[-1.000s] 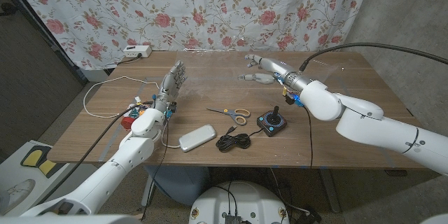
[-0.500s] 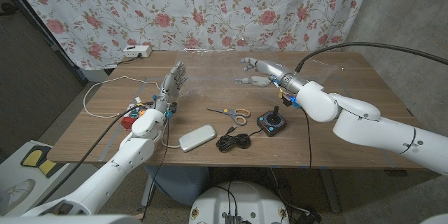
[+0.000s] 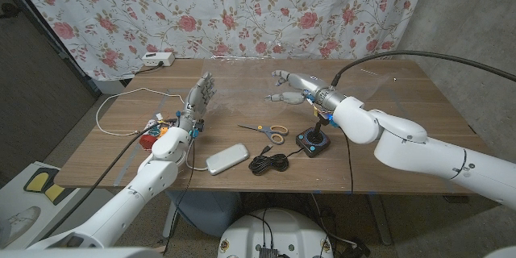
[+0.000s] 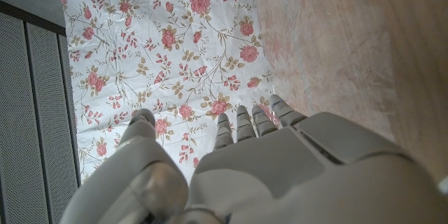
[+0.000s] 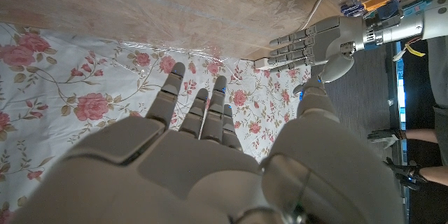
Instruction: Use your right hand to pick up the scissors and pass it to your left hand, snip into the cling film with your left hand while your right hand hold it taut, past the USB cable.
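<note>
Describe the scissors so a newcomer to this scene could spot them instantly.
On the wooden table, look near the front middle, between the two robot arms. The scissors lie flat just behind the coiled black cable and left of the small black joystick. Their yellowish handle loops and thin metal blades set them apart.

The palm of the left hand [image 4: 280, 175] is being seen from the wrist, its fingers [image 4: 241, 124] being held straight and close together. A rose-patterned curtain [image 4: 175, 49] is being shown beyond them, beside the wooden table [image 4: 364, 56].
</note>
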You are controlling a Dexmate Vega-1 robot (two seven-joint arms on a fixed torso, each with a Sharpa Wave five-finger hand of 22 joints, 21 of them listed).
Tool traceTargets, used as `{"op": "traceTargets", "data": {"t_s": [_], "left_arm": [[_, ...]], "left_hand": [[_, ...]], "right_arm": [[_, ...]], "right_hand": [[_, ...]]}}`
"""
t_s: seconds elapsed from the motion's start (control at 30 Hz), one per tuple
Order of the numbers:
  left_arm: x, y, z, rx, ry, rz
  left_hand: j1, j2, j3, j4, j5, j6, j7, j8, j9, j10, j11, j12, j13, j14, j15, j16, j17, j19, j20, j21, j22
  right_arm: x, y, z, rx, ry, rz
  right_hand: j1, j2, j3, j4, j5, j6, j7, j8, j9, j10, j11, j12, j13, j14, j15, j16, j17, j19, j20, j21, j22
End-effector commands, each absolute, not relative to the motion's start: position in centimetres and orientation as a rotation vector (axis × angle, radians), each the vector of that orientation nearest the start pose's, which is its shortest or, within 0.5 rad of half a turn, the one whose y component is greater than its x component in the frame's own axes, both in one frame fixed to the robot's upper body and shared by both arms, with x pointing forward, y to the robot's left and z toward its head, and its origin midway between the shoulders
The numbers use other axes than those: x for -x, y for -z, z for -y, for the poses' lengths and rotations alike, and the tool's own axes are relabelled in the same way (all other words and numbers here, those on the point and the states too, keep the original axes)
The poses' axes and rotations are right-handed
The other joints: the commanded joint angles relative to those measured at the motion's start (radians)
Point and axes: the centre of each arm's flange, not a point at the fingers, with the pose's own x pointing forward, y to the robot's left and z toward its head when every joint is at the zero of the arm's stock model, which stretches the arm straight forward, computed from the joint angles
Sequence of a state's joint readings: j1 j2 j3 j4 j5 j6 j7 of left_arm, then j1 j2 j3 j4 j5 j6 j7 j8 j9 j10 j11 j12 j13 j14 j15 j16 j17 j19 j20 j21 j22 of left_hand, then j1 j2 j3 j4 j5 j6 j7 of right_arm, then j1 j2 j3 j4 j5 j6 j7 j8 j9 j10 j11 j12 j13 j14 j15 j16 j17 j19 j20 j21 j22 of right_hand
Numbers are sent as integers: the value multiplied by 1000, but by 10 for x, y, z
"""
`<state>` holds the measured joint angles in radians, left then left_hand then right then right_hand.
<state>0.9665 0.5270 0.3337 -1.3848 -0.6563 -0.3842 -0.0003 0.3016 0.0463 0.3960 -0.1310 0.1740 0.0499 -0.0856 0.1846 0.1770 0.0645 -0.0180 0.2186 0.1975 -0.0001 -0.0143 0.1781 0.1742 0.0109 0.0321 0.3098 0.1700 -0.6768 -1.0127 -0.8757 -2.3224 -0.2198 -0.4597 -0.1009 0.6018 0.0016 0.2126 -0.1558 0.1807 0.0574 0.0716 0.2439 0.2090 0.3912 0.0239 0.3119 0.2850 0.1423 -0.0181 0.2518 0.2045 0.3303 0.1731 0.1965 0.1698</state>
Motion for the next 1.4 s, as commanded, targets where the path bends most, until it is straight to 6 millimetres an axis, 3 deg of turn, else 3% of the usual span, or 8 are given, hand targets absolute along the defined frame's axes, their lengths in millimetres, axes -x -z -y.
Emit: {"op": "traceTargets", "data": {"t_s": [0.03, 0.43, 0.6, 0.73, 1.13, 1.27, 1.4], "left_arm": [[-622, 61, -298, 85, 180, 645], [-621, 65, -299, 89, 179, 643], [-622, 67, -299, 90, 184, 640], [-623, 69, -299, 92, 189, 635], [-623, 74, -302, 91, 193, 637], [-623, 74, -302, 94, 199, 636], [-622, 74, -302, 98, 200, 639]], "left_hand": [[5, 13, 4, -3, 6, 1, 1, 1, 3, 12, 0, 4, 3, 4, -3, 7, 2, 7, 5, -4, 3], [11, 18, 8, -6, 5, -1, 2, 1, 2, 10, 2, 2, 3, 4, -2, 7, 2, 10, 5, -11, 3], [12, 18, 8, -7, 5, -1, 2, 1, 2, 9, 0, 2, 3, 7, -2, 8, 1, 11, 5, -12, 3], [12, 18, 8, -8, 5, -1, 2, 1, 2, 10, 1, 2, 3, 8, 0, 8, 1, 12, 5, -14, 4], [10, 15, 5, -8, 3, -4, -1, 0, 2, 16, 0, 3, 3, 12, -1, 9, 2, 15, 6, -20, 4], [7, 10, 3, -8, 2, -6, 0, 0, 2, 16, 1, 4, 3, 11, 0, 9, 2, 15, 7, -23, 4], [5, 6, 0, -8, 2, -6, -1, 0, 2, 14, -1, 3, 3, 12, 0, 9, 2, 15, 8, -24, 4]], "right_arm": [[-479, -21, 103, 1340, -206, 743], [-483, -18, 92, 1397, -188, 740], [-485, -14, 89, 1417, -178, 733], [-484, -14, 88, 1416, -179, 736], [-485, -13, 80, 1453, -194, 686], [-486, -11, 77, 1465, -197, 671], [-486, -10, 74, 1475, -194, 673]], "right_hand": [[11, -4, 3, 2, 6, 0, 1, -5, 3, 16, 1, 7, 3, 10, 0, 4, 1, 7, -1, 3, 2], [19, -2, 5, 2, 6, -25, 6, -16, 3, 17, 6, 6, 7, -2, 16, -4, 1, -2, -2, -2, 2], [20, -1, 6, 4, 5, -30, 10, -19, 3, 28, 1, 10, 8, 3, 16, -2, 1, -2, -1, -3, 2], [27, -1, 7, 4, 5, -9, 7, -11, 3, 59, -18, 21, 11, 19, 12, 2, 1, 3, -1, -2, 2], [41, 5, 12, 2, 5, -21, 1, -18, 2, 81, -12, 27, 15, 14, 19, -3, 1, -4, -2, -6, 2], [45, 6, 13, 3, 4, -40, 32, -27, 2, 92, -10, 29, 17, 19, 47, -2, 2, -4, -7, -5, 2], [46, 6, 13, 4, 4, -45, 34, -29, 1, 97, -10, 30, 17, 19, 47, -2, 2, -8, -6, -7, 3]]}}
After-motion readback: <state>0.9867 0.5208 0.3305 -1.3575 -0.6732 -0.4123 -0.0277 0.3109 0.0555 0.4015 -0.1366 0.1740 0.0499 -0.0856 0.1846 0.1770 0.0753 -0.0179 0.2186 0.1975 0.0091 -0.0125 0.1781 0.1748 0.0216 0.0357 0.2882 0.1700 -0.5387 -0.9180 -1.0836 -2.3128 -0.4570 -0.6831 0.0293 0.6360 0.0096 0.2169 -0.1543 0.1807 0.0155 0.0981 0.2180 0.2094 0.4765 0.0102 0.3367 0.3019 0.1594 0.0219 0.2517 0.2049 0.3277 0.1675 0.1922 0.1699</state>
